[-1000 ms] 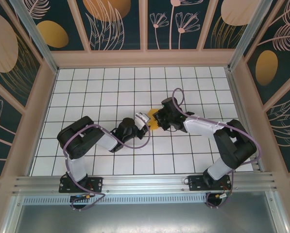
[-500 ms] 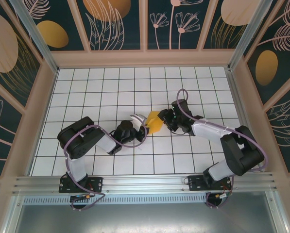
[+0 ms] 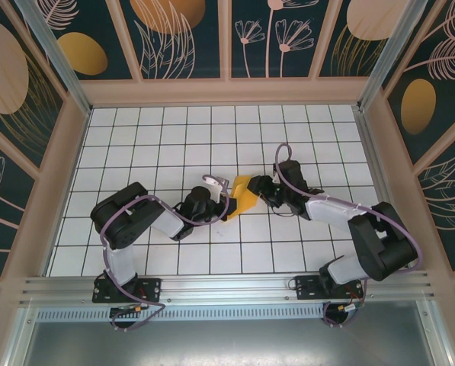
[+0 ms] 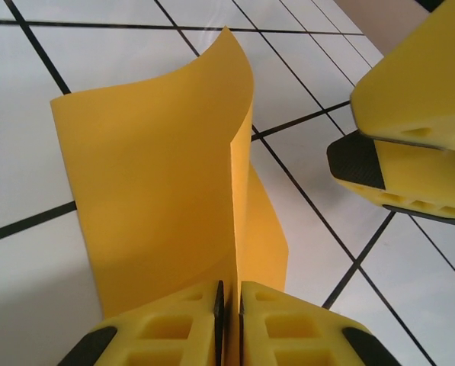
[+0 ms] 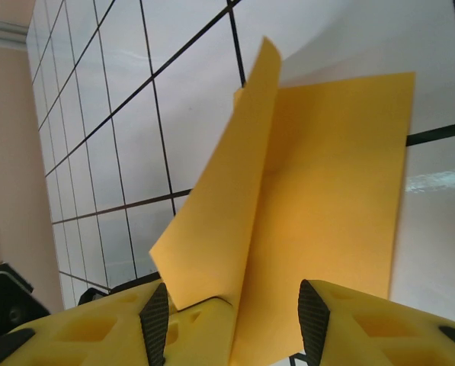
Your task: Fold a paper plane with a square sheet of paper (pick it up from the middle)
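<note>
White-tiled desk (image 3: 136,137), boxed by patterned walls (image 3: 52,69); both arms meet near its middle. I find the paper (image 4: 158,191) between them, part-folded into two layers and, as far as I can judge, held up off the tiles. Whether its lower edge touches the desk I cannot tell.

Left pincer (image 4: 229,320): fingers together, clamped on both layers at one edge of the paper. Right pincer (image 5: 231,305): fingers apart, gripping nothing. The paper sits just ahead of its gap, and in the left wrist view it is near but apart.

Risks, in my judgement:
1. The whole sheet hangs from one narrow grip. Thin paper may slide or pivot there, the layers would shift out of register, and the crease would come out skewed.
2. The layers do not lie flat on each other; one flap curls away. If the right pincer closes on it as it stands, it could press in a stray wrinkle or catch one layer only.
3. With both pincers clamped, any pull apart could tear the sheet.

Orientation: from above, the long axis runs on a diagonal, far end beside the right pincer, near end by the left. At the left wrist, the fold line runs straight away from the fingers, and the free corner points up and away from them.
</note>
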Robot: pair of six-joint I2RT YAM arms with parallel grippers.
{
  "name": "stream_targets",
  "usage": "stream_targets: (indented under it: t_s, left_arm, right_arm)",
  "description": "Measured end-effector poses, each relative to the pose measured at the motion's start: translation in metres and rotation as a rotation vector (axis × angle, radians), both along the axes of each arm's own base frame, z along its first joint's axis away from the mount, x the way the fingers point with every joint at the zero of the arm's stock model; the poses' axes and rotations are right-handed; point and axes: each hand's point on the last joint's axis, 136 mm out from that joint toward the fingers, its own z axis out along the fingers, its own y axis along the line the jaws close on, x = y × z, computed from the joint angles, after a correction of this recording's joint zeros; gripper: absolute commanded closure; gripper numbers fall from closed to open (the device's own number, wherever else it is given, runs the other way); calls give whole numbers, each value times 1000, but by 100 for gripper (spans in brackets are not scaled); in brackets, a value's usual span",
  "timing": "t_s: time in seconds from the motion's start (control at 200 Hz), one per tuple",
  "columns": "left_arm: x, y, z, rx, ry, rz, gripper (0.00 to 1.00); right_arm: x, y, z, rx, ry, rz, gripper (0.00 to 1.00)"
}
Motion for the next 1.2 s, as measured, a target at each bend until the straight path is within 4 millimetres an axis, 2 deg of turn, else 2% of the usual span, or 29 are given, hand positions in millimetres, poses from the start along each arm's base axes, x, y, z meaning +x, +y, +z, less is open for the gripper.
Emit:
stream_targets:
  t_s: [0.085, 0.21, 0.365, 0.675, 0.836, 1.201]
  left_arm:
    - [0, 0, -5, -20, 56, 7, 84]
    - [-1, 1, -13, -44, 137, 16, 84]
    - [0, -3, -11, -70, 191, 21, 81]
    - [2, -3, -12, -92, 254, 42, 83]
    - [5, -1, -13, -106, 278, 64, 84]
    - [6, 0, -13, -126, 315, 87, 84]
  right_arm:
    - [0, 4, 0, 5, -16, 31, 51]
    - [-4, 7, -12, -10, -1, 72, 52]
    - [-6, 9, -21, -21, 16, 95, 52]
    - [8, 24, -18, -14, 5, 132, 53]
    - [11, 26, -25, -24, 26, 133, 56]
    - [10, 27, -41, -45, 75, 135, 56]
